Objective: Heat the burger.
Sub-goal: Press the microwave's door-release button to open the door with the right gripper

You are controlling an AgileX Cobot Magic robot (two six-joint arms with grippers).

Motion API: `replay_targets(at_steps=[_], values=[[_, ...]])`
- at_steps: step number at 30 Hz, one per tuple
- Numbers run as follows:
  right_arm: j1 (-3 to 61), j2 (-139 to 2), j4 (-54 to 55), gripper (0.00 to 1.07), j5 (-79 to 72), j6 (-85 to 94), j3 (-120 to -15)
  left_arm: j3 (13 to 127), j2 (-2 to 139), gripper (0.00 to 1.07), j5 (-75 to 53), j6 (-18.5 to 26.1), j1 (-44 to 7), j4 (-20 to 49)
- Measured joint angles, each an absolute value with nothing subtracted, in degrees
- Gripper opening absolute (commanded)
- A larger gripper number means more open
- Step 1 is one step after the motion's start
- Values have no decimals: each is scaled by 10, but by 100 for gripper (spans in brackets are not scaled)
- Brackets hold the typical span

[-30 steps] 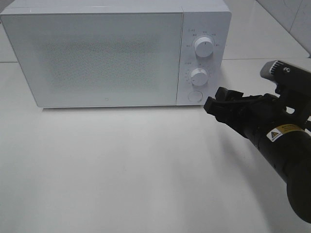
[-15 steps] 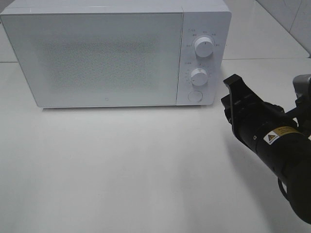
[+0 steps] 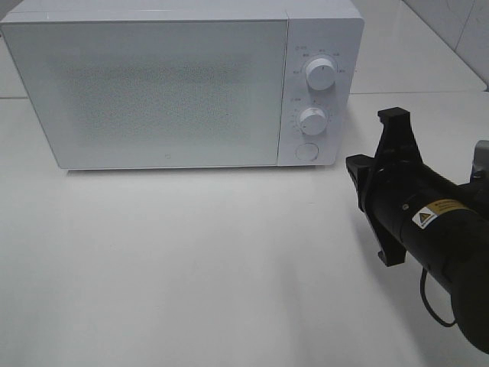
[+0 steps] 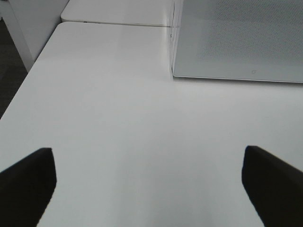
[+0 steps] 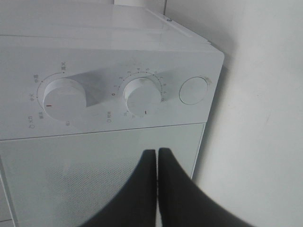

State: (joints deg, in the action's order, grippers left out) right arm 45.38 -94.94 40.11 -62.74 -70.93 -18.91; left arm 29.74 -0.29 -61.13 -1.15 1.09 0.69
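I can't find the burger in any of my 3 views. It isn't on the bare table [image 3: 191, 260], and the microwave [image 3: 183, 15] has its door [image 3: 153, 92] closed, with a frosted mesh I can't see through. It may be inside, but I can't say.

My right gripper [image 3: 354, 165] sits at the right of the overhead frame, just off the control panel and touching nothing. Its jaws are clenched flat together with nothing between them, which is plain in the right wrist view [image 5: 157, 152]. I judge that closed tip is meant as 1 blunt finger for poking. The round button [image 3: 306, 151] at the bottom of the panel is nearest to it, below the lower knob [image 3: 313, 121] and the upper knob [image 3: 319, 74]. The wrist is rolled on its side, so the panel reads sideways in that camera.

My left gripper [image 4: 149, 189] is released wide, with its 2 fingers in the lower corners of its frame. It hangs well above the table, back from the microwave. I think it is parked clear of the door's swing.
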Motion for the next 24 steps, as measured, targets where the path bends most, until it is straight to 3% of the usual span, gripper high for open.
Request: replay_targets(at_steps=[24], values=[[454,-1072,385,0,-597,-779,-292,297,-3,100,-611,-11,11,7]])
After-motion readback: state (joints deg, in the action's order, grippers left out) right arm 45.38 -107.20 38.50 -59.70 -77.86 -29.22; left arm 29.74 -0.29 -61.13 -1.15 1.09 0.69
